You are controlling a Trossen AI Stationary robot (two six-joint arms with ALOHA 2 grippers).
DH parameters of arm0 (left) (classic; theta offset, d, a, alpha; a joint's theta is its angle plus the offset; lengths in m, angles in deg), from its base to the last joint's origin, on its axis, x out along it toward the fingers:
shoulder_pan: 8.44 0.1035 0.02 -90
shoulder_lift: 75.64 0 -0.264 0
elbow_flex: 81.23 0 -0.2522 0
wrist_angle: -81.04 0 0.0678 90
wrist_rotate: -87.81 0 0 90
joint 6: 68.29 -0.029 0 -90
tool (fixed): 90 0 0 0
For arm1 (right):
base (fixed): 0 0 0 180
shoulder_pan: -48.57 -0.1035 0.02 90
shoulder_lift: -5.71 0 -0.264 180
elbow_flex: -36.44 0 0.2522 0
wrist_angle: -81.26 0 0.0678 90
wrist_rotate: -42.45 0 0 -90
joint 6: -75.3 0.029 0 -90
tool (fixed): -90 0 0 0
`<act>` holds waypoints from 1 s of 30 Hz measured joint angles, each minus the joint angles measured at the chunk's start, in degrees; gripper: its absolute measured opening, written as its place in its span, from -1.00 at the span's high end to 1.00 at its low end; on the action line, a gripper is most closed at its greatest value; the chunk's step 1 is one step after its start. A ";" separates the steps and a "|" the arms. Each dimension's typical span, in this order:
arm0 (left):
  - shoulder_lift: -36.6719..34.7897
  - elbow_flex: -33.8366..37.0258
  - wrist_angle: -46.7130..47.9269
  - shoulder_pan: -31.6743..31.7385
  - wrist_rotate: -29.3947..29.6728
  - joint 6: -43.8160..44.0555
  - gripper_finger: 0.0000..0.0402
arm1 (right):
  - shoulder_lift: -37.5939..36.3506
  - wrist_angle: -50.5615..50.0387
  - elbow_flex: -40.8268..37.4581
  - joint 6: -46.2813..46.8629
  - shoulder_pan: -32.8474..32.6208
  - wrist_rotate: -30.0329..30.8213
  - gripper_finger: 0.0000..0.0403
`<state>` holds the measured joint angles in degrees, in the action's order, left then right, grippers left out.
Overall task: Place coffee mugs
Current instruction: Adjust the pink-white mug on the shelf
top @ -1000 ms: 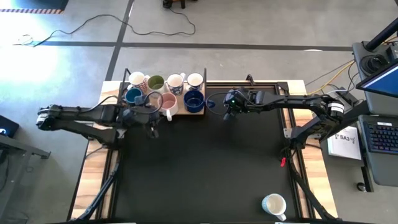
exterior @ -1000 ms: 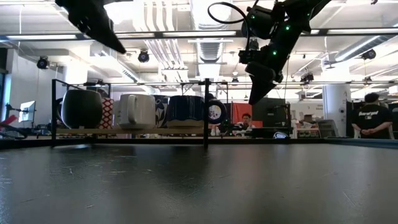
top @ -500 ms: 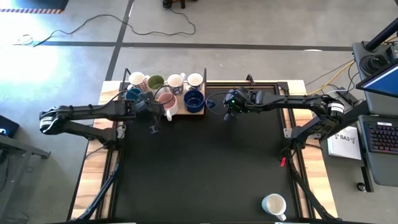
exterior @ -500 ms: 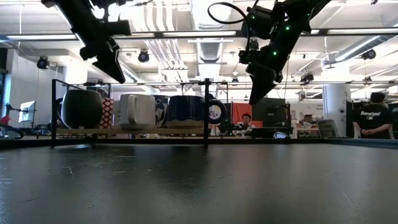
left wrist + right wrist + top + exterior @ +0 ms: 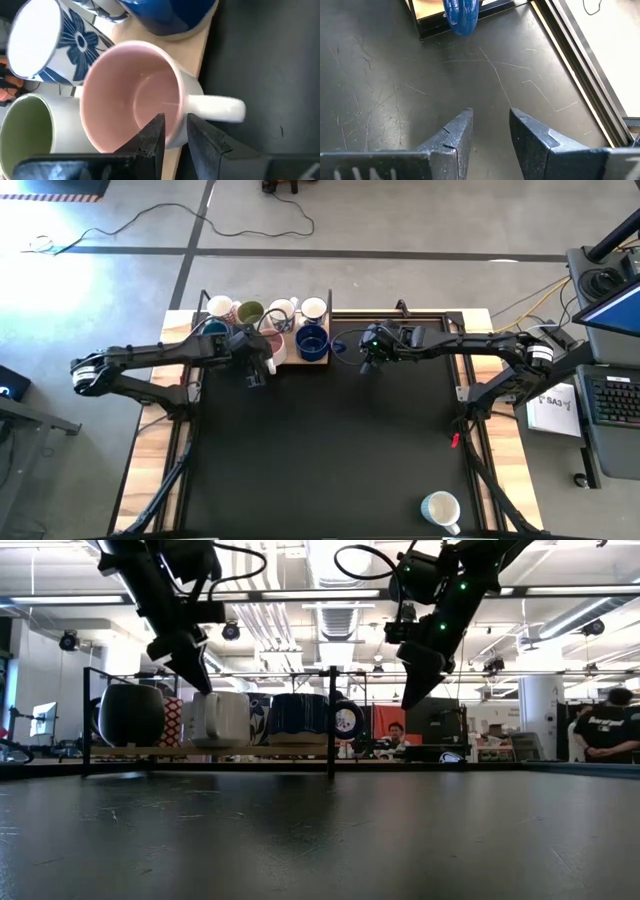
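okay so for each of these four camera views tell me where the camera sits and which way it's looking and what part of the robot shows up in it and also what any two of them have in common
High view: overhead, straight down on the table; both arms show.
Low view: at tabletop height, level across to the rack; both arms hang from above.
Left wrist view: on the left arm, over the pink mug; left gripper fingers straddle its rim.
Right wrist view: on the right arm, down at bare mat; right gripper open.
Shared: the dark blue mug, its handle in the right wrist view.

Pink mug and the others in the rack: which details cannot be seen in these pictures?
- Pink mug, left wrist view: the left gripper hides part of its rim.
- Dark blue mug, right wrist view: only the handle shows.
- White mug, high view: print too small.
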<state>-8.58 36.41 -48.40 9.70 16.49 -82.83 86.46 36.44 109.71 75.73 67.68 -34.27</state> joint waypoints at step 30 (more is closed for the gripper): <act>2.39 -0.09 -8.97 3.48 -10.49 -5.99 0.82 | 0.00 0.06 -0.74 0.00 0.00 0.00 0.41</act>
<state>-6.19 36.32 -57.38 13.19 6.00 -88.82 86.46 36.50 108.97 75.73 67.68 -34.27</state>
